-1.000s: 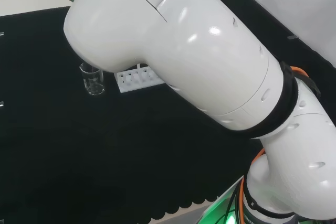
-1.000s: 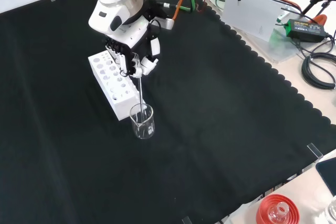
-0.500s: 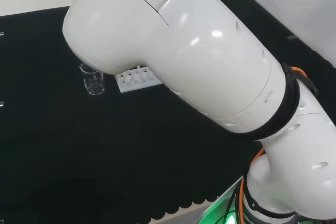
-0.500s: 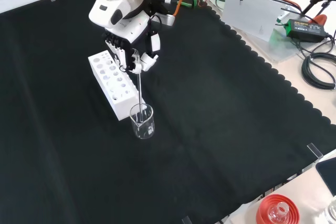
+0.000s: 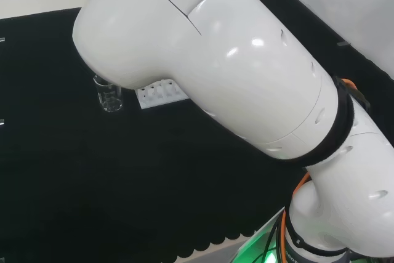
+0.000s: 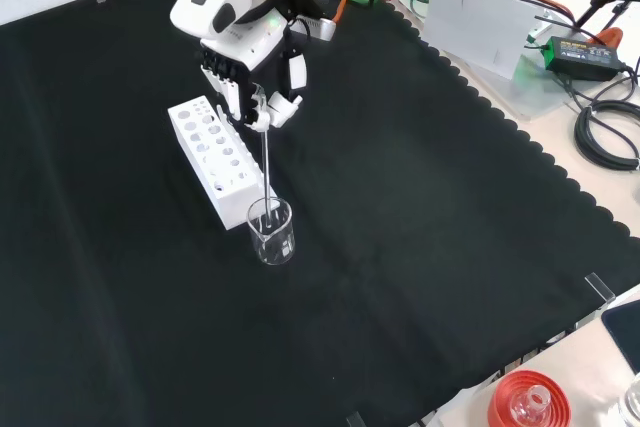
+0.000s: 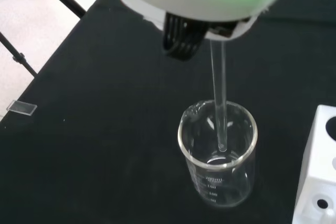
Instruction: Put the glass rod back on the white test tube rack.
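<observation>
While the hand (image 6: 255, 97) pinches the upper end of the glass rod (image 6: 267, 167), its tip inside the beaker (image 6: 271, 231) beside the white test tube rack (image 6: 215, 159), the rod looks light, stiff, slippery and breakable.

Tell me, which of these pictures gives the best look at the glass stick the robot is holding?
The wrist view: the glass rod is close and large, its lower tip hanging inside the clear beaker. The front view shows the rod as a thin line from the hand down into the beaker. I cannot make it out in the head view.
</observation>
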### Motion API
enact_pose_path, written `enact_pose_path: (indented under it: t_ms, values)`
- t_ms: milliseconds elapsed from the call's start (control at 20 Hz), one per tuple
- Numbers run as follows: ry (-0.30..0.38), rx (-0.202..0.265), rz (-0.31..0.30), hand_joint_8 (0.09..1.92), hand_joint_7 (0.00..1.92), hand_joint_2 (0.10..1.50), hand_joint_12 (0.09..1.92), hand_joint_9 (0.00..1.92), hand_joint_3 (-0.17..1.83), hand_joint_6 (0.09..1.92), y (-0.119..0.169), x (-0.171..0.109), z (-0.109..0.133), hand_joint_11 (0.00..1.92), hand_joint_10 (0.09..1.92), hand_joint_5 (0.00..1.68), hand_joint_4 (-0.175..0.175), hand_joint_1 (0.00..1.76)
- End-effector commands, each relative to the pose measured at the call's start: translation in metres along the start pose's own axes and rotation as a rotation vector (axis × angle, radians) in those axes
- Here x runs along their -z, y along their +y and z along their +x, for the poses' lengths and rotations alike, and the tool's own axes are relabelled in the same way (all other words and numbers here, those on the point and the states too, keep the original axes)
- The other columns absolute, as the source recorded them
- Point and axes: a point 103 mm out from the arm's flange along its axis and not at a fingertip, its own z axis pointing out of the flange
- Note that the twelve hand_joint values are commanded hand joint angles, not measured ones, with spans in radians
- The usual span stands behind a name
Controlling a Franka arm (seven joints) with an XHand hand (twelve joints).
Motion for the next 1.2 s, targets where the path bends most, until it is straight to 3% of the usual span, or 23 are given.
enact_pose_path:
  t_ms: [50,450,900,1200]
  values:
    - [-0.002,-0.014,-0.026,0.64,1.45,0.51,0.55,1.75,0.93,0.83,-0.004,0.013,-0.002,1.62,0.37,1.16,-0.175,1.33]
    - [0.023,-0.079,-0.055,0.64,1.45,0.51,0.55,1.75,0.93,0.83,-0.015,0.029,-0.026,1.62,0.37,1.16,-0.175,1.33]
    - [0.012,-0.065,-0.113,0.64,1.46,0.51,0.55,1.75,0.93,0.83,-0.034,0.072,-0.045,1.62,0.37,1.16,-0.175,1.33]
    - [-0.004,-0.068,-0.134,0.64,1.46,0.51,0.55,1.75,0.93,0.83,-0.032,0.086,-0.049,1.62,0.37,1.16,-0.175,1.33]
